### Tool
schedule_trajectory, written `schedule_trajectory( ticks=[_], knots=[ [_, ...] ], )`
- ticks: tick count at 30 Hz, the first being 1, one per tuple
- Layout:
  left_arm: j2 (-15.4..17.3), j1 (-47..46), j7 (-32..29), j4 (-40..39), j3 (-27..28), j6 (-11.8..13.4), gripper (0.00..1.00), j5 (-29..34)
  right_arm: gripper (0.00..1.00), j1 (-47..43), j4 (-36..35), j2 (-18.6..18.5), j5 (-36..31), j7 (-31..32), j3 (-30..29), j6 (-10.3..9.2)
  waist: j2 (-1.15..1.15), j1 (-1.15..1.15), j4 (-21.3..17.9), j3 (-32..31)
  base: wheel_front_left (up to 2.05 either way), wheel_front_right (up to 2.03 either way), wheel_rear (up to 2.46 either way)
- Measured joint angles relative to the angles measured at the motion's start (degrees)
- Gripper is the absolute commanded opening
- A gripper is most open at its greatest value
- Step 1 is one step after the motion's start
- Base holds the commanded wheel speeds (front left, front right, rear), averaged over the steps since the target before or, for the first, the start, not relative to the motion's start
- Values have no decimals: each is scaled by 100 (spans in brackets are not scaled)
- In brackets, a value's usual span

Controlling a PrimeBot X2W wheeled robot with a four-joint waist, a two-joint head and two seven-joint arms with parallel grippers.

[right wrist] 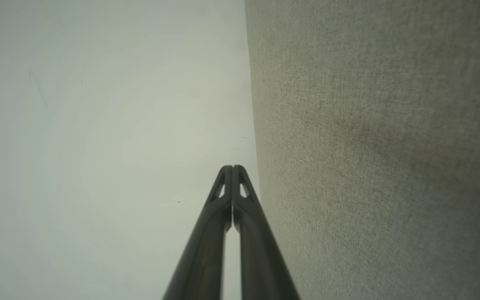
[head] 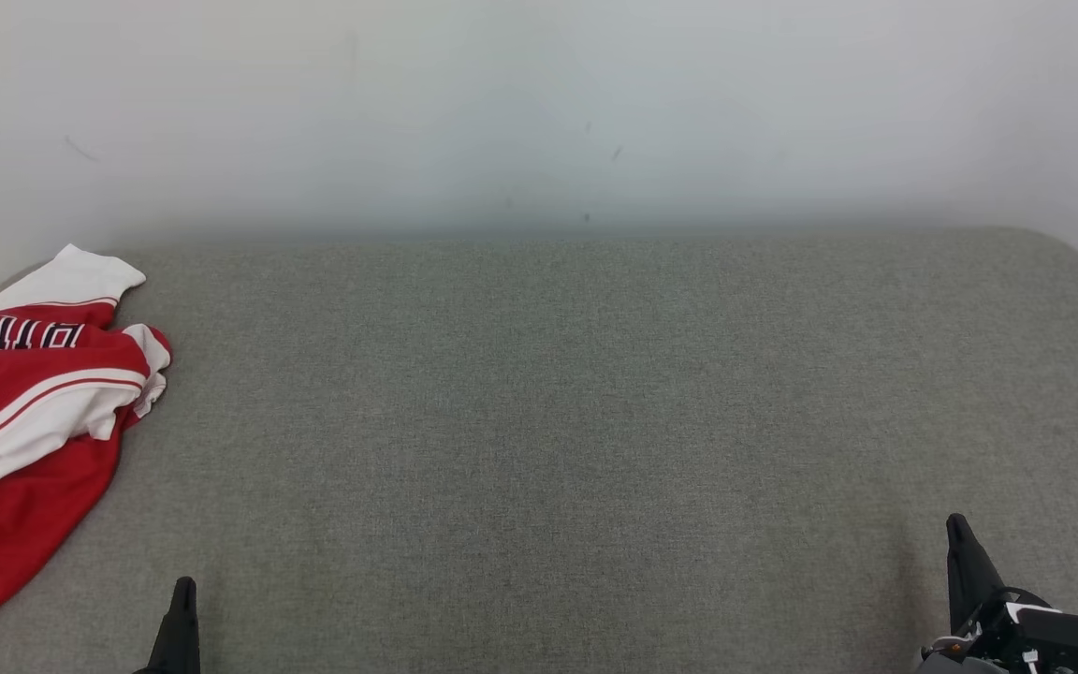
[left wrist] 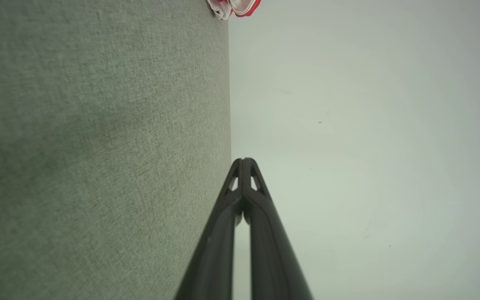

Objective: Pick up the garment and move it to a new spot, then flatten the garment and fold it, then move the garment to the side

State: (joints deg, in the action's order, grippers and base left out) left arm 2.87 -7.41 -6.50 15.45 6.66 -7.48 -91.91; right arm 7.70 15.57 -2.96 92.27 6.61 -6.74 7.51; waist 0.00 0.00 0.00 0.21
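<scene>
Lying crumpled at nine o'clock on the grey couch (head: 548, 421), the red-and-white garment (head: 29, 412) is well apart from both grippers: left gripper (head: 183, 590) at seven, right gripper (head: 956, 526) at five, each pinched together, holding nothing.

Bright, diffuse light; soft shadow low on the wall (head: 539, 112); hazy wrist views

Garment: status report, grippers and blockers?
Left gripper shut, empty. Right gripper shut, empty. Garment crumpled at far left of grey fabric surface, untouched. No obstacle seen.
</scene>
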Motion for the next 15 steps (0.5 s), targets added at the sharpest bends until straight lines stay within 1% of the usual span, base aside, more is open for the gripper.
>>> schedule_trajectory(
  ticks=[12, 13, 15],
  knots=[
    [0, 0, 0, 0, 0, 0, 0, 0, 0, 0, 0, 0, 0, 0, -1, 0, 0, 0, 0, 0, 0, 0, 0],
    [-1, 8, 0, 13, -2, 1, 100, 2, 100, -10, 19, 1, 0, -3, 2, 1, 0, 0, 0, 0, 0, 0, 0],
    [-15, 65, 1, 99, -10, 3, 100, 2, 100, -68, 105, 11, 0, -7, 5, 0, 0, 0, 0, 0, 0, 0, 0]
  ],
)
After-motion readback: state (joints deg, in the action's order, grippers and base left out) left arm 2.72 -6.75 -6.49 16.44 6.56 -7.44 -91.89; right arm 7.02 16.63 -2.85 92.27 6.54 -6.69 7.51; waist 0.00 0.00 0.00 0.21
